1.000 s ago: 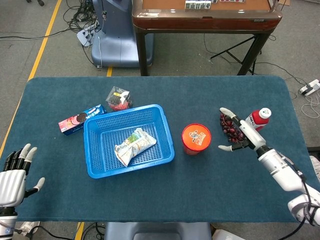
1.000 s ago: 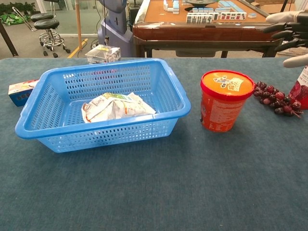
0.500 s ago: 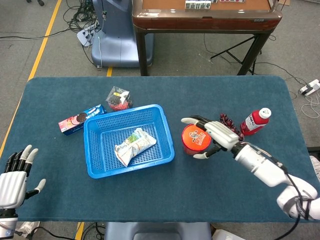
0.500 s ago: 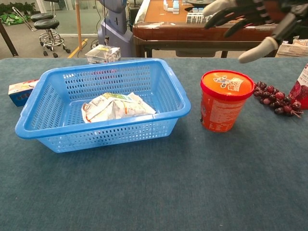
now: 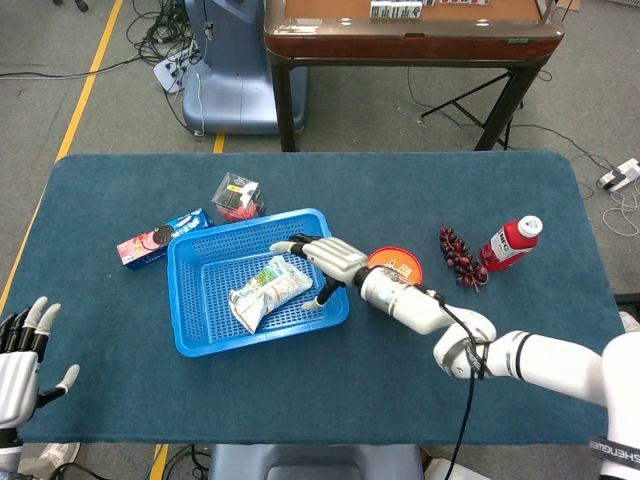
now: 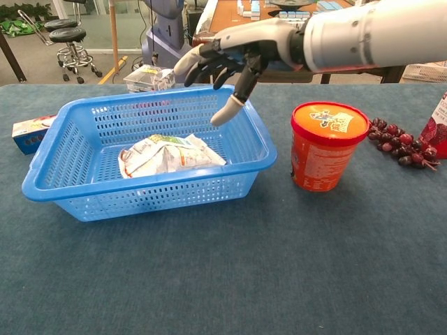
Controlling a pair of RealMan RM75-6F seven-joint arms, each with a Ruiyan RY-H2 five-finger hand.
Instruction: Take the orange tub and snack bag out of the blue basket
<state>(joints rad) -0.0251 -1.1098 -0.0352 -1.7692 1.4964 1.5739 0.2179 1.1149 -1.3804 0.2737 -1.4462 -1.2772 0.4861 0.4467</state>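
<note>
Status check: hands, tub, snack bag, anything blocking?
Right hand open above the blue basket; left hand open, idle. Orange tub already out, on the table. Snack bag in the basket, unobstructed.

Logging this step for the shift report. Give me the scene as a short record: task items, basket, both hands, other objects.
orange tub: upright on the table, outside the basket, to its right
snack bag: lying inside the basket
blue basket: on the table, holds only the bag
right hand: open, fingers spread, above the basket's right side, touching nothing
left hand: open, at the table's near left edge
other objects: grapes, red bottle, cookie box, small clear box
</note>
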